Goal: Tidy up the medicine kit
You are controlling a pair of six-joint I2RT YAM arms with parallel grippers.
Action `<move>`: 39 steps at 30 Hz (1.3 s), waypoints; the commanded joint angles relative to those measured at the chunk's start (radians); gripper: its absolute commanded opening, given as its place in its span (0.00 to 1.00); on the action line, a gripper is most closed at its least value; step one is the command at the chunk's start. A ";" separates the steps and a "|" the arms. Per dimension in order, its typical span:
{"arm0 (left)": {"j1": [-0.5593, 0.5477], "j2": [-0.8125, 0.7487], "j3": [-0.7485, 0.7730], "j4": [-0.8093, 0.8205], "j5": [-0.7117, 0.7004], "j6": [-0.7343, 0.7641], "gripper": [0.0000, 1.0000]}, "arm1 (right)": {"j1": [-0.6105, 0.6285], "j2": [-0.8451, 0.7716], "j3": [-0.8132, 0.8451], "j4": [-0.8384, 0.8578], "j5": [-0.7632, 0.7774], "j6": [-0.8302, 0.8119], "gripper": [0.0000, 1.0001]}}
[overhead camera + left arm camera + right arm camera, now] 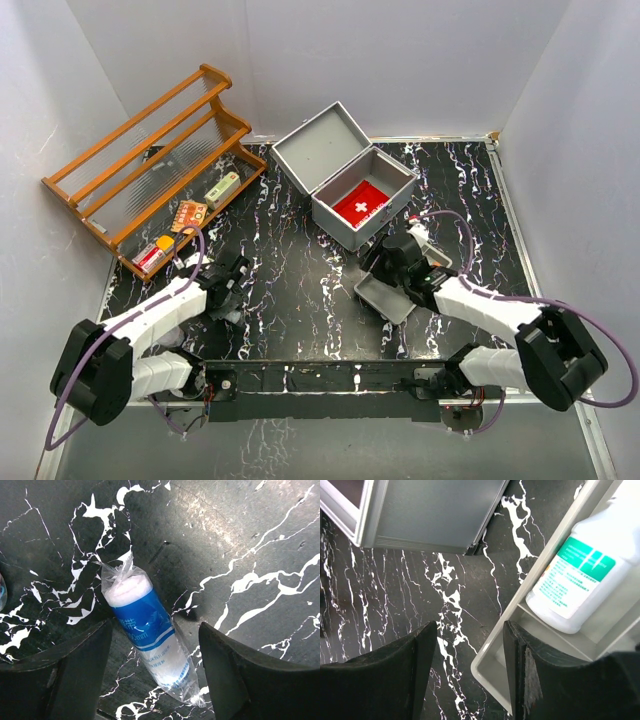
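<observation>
other things around. my left gripper (155,628) is spread wide over the table (260,540), one finger on each side of a plastic-wrapped roll (142,625) with a blue label. the roll lies flat and slanted; neither finger touches it. my right gripper (470,627) is also spread. its jaws straddle the near corner of a shallow grey tray (545,562), with bare table showing between the left finger and the tray's rim. a white bottle (580,575) with a green label lies on its side in the tray.

the medicine kit (338,228) sits at the middle of the far half of the table, just beyond the tray, with its lid (318,145) thrown back to the far left. a red pouch (362,205) with a white cross lies inside. a wooden rack (140,150) stands in the far left corner, with small packages (190,213) on its lowest shelf, just beyond my left gripper.

edges and room. white panels close the table on the left, far and right sides. open table lies between my two grippers and in front of the kit.

hidden or unclear.
- in the top view my left gripper covers the roll.
- the bottle's top is cut off in the right wrist view.
- the label print is too small to read.
- a rounded clear object at the left edge of the left wrist view is cut off; i cannot tell what it is.
</observation>
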 commanded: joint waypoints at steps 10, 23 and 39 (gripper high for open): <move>0.017 0.003 -0.035 0.061 0.031 0.003 0.47 | 0.005 -0.207 0.045 -0.116 0.137 -0.023 0.54; 0.021 -0.037 -0.038 0.137 0.104 0.066 0.29 | 0.005 -0.290 0.061 -0.162 0.172 -0.011 0.54; 0.008 -0.049 0.031 0.407 0.417 0.047 0.28 | 0.005 -0.365 0.148 -0.248 0.299 -0.058 0.54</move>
